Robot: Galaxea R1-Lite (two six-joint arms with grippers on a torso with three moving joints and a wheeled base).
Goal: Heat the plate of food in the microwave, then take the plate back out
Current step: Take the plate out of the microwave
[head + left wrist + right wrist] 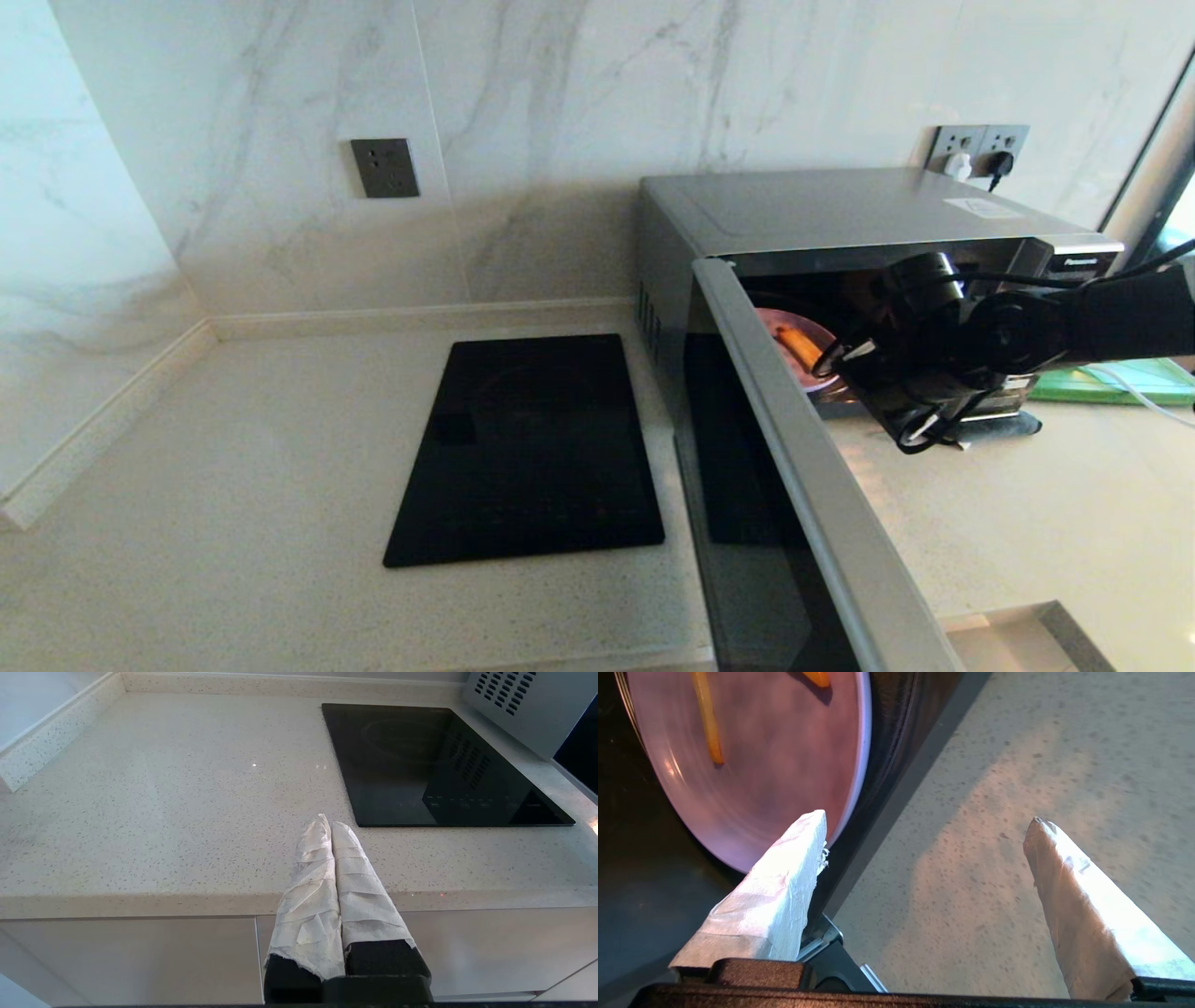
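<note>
Microwave (840, 210) sits on the counter (233, 523) w/ its door (803, 467) swung wide open toward the robot, dark glass facing the black cooktop (532, 448). Plate of food (798, 345), lavender w/ a few orange fry sticks, lies inside the cavity near the front opening. Right gripper (924, 826) is at the mouth of the microwave, fingers spread wide apart, holding nothing; in the right wrist view one wrapped finger (784, 891) overlaps the plate's near rim, contact can't be confirmed, the other finger hangs over bare counter outside the oven. Key relation: the plate lies ahead of the gripper and off to the side of that first finger, further into the cavity, not centred between the fingers. Plate is round, no long axis to line up with; the rim edge is what matters. Right arm is far nearer; it's the only one at the oven. Left gripper (327, 830) is parked well above the counter by its front edge, on the cooktop side, wrapped fingers pressed together, empty. Can't tell from this alone whether the plate is just placed or about to be pulled; either way the door edge and cavity sill look tight beside the wrist. Green board (1111, 383) lies past the microwave on the right.
</note>
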